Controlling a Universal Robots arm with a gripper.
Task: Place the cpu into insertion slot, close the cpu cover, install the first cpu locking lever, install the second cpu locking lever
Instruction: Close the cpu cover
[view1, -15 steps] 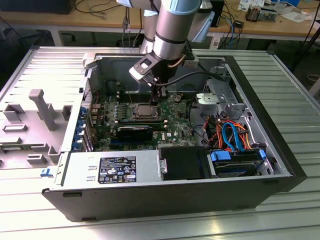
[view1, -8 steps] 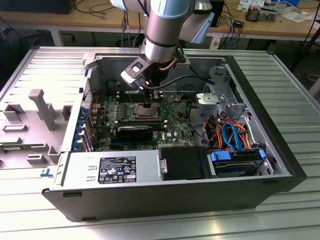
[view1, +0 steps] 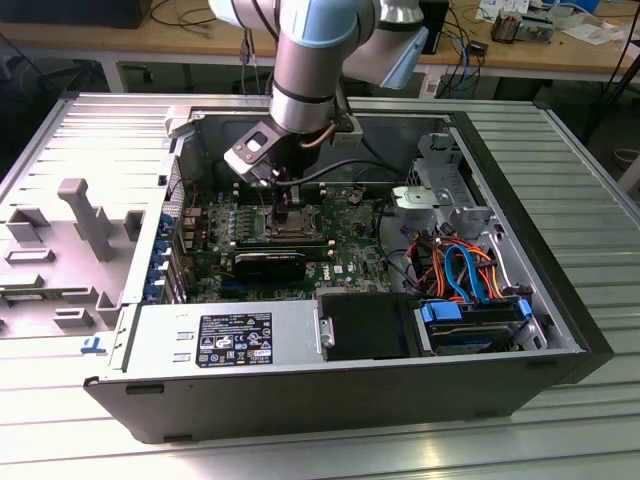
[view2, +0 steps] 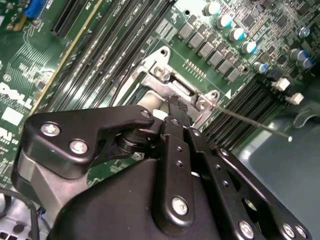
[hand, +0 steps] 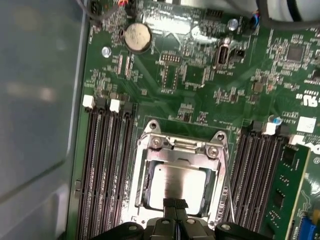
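Ribbed metal table (view1: 580, 420) carries an open computer case (view1: 300, 400) lying on its side. Nearest in the exterior view sit the power supply (view1: 220, 335) and, toward the exterior view's right, a drive bay (view1: 470, 320) with blue and orange cables. Behind them lies the green board (view1: 350, 215), where the arm (view1: 310, 70) reaches straight down from above.

The gripper (hand: 175, 204) has its fingertips pressed together, with nothing between them, resting at the edge of the socket. The cpu (hand: 177, 182) sits flat in the insertion slot (hand: 146, 185), its silvery top showing through the window of the cover (hand: 182, 147), which lies down over it. In the second wrist view a thin lever (view2: 250, 121) sticks out from the socket's corner over the memory slots (hand: 105, 165). Beyond the socket is a coin cell (hand: 137, 37). Farthest off stands a wooden bench (view1: 150, 40).
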